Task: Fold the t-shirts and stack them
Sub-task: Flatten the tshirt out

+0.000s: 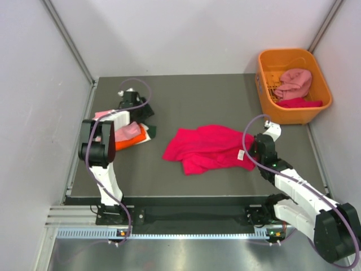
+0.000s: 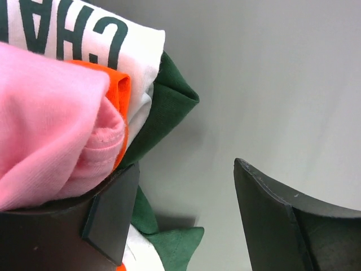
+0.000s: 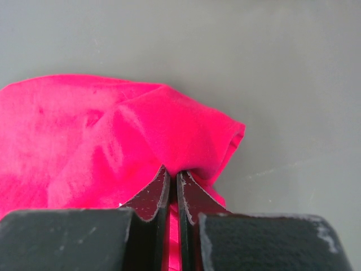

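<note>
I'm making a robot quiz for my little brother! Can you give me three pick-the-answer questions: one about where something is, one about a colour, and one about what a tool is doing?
1. Where is the orange basket?
A. At the far right corner of the table
B. At the near left corner
C. In the middle

2. What colour is the crumpled shirt in the middle?
A. Blue
B. Crimson-pink
C. Yellow

3. What is the right tool doing?
A. Standing wide open
B. Pinching the crumpled shirt
C. Holding the basket

Answers:
1 A: the top view shows it at the far right.
2 B: the cloth is bright crimson-pink in both views.
3 B: the right wrist view shows the jaws shut with the cloth between them.
</note>
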{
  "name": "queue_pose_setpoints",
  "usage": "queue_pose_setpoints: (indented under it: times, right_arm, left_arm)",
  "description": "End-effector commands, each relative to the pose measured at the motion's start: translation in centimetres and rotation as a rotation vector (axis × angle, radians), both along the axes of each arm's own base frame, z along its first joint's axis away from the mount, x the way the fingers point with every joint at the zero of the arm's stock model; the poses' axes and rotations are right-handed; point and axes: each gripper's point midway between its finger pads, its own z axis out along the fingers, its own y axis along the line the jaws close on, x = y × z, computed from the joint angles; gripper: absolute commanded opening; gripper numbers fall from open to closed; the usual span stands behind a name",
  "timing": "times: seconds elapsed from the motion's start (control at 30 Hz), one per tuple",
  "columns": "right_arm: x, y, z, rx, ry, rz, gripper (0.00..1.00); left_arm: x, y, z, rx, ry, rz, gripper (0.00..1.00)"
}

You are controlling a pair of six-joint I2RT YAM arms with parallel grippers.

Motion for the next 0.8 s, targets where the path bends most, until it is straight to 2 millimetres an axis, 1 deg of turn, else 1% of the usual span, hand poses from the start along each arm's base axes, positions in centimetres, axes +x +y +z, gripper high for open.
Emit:
queue_pose_setpoints:
  times: [0.0,0.03,0.13,0.17,0.27,0.33,0.37,0.43,0.47,0.53,0.57,0.6,0.63,0.67,0.7,0.73,0.77]
  right_arm:
    - [1.1,0.4,1.5,0.013,-0.047,0.004,0.00]
    - [1.1,0.4,1.4,0.012,-0.045,0.004,0.00]
    - [1.1,0.5,1.5,0.014,-0.048,0.009,0.00]
    - [1.1,0.5,1.6,0.017,-0.052,0.008,0.00]
    - [0.9,0.4,1.6,0.019,-0.059,0.008,0.00]
    - [0.9,0.4,1.7,0.020,-0.064,0.009,0.00]
    - [0.8,0.4,1.6,0.020,-0.064,0.009,0.00]
    - [0.8,0.4,1.7,0.021,-0.065,0.010,0.00]
    - [0.8,0.4,1.7,0.022,-0.068,0.010,0.00]
    - [0.8,0.4,1.7,0.022,-0.068,0.010,0.00]
    - [0.8,0.4,1.7,0.021,-0.067,0.011,0.00]
    - [0.8,0.4,1.7,0.022,-0.066,0.011,0.00]
    - [0.9,0.4,1.7,0.023,-0.068,0.010,0.00]
    - [0.9,0.5,1.8,0.024,-0.069,0.013,0.00]
    - [0.8,0.5,1.7,0.023,-0.067,0.013,0.00]
    - [0.9,0.5,1.7,0.022,-0.066,0.015,0.00]
    - [0.9,0.5,1.7,0.024,-0.065,0.017,0.00]
  left_arm:
    - [-3.9,8.2,-2.9,0.099,0.139,0.161,0.75]
    - [-3.8,8.7,-2.8,0.116,0.138,0.166,0.75]
    - [-3.3,9.1,-2.1,0.125,0.121,0.179,0.76]
    - [-3.4,9.6,-2.1,0.121,0.131,0.196,0.76]
    - [-3.1,10.0,-1.5,0.069,0.113,0.216,0.76]
    - [-3.2,10.3,-1.2,0.069,0.103,0.228,0.77]
    - [-3.2,10.8,-1.0,0.072,0.100,0.246,0.78]
    - [-3.5,11.1,-1.2,0.051,0.104,0.261,0.78]
    - [-3.6,11.8,-1.0,0.047,0.100,0.280,0.78]
    - [-4.0,12.5,-1.2,0.039,0.104,0.305,0.78]
    - [-4.1,12.5,-0.9,0.035,0.095,0.311,0.78]
    - [-4.4,11.9,-1.1,0.011,0.098,0.292,0.78]
    - [-4.0,11.1,-0.4,-0.029,0.065,0.266,0.78]
    - [-3.8,10.2,0.4,-0.045,0.039,0.244,0.78]
    - [-4.0,9.5,0.7,-0.054,0.032,0.228,0.78]
    - [-3.9,8.8,1.3,-0.054,0.017,0.211,0.78]
    - [-3.8,7.4,2.5,-0.053,-0.006,0.179,0.78]
